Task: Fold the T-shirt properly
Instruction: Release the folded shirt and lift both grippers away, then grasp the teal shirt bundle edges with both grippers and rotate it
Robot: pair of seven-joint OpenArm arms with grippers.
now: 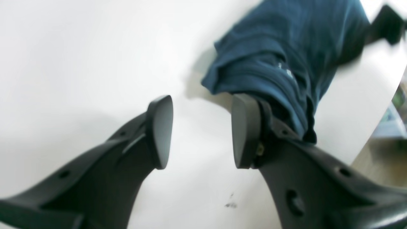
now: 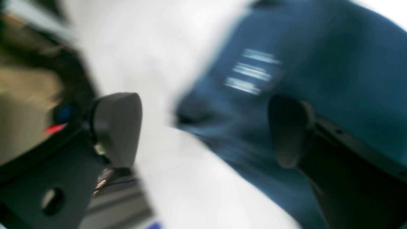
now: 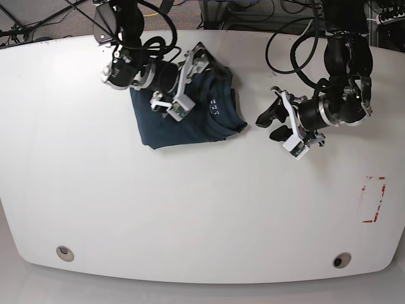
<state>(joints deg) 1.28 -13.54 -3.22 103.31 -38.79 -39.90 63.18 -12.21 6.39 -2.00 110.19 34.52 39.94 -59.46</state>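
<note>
The dark teal T-shirt (image 3: 190,117) lies folded in a bunched rectangle at the back middle of the white table (image 3: 190,209), with its small white tag mark (image 3: 214,107) facing up. My right gripper (image 3: 186,85) is open right over the shirt's upper part; its blurred wrist view shows one fingertip (image 2: 289,130) over the shirt (image 2: 334,57) near the tag mark (image 2: 251,71), the other beside it. My left gripper (image 3: 269,123) is open and empty just right of the shirt; in the left wrist view it (image 1: 202,132) hangs over bare table beside the shirt's edge (image 1: 279,47).
A red rectangle outline (image 3: 373,199) is marked on the table at the right. Two round holes (image 3: 63,252) (image 3: 342,259) sit near the front edge. Cables and stands crowd the space behind the table. The table's edge (image 1: 381,127) shows in the left wrist view.
</note>
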